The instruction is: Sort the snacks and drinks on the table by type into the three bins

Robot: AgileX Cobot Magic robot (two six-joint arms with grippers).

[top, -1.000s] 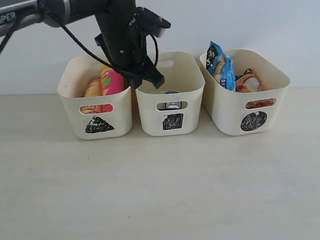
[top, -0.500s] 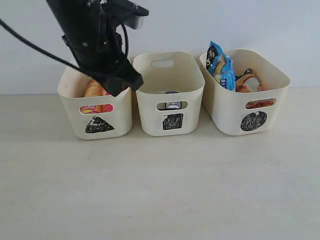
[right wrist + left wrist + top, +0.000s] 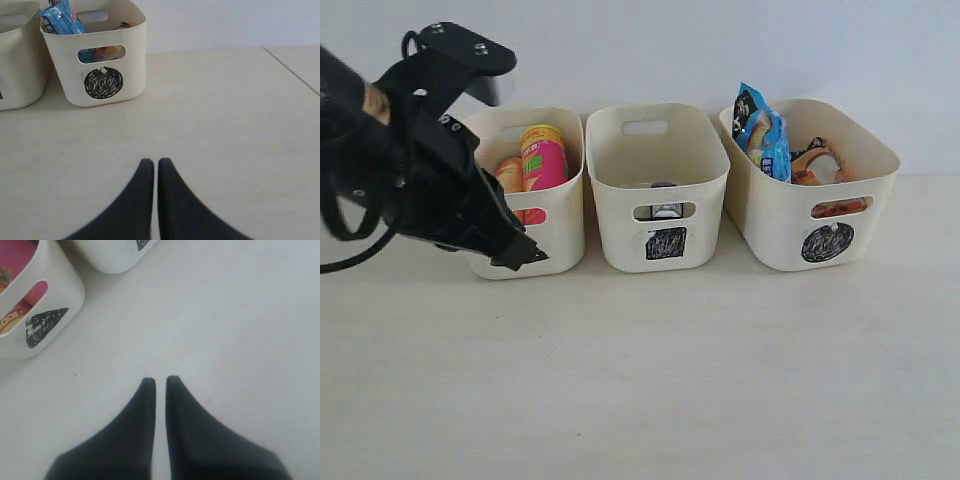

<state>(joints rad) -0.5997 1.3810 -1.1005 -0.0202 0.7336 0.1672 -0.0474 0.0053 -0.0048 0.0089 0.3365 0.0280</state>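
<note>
Three cream bins stand in a row on the table (image 3: 650, 370). The triangle bin (image 3: 563, 225) holds the pink tube (image 3: 545, 160) and the yellow tube (image 3: 507, 172). Inside the square bin (image 3: 660, 150), part of a carton (image 3: 665, 210) shows through the handle cut-out. The circle bin (image 3: 775, 215) holds the blue packet (image 3: 765, 130) and the orange packet (image 3: 815, 160). My left gripper (image 3: 525, 255) hangs shut and empty in front of the triangle bin, high over the table. My right gripper (image 3: 152, 162) is shut and empty, over bare table in front of the circle bin (image 3: 100, 55).
The left wrist view shows the triangle bin (image 3: 50, 305) and a corner of the square bin (image 3: 115, 255) beyond the left gripper (image 3: 160, 382). A pale wall rises behind the bins. A seam (image 3: 295, 72) runs across the table past the circle bin.
My left arm has swung from above the triangle and square bins out and to the left, ending in front of the triangle bin. The pink tube shows again in that bin.
</note>
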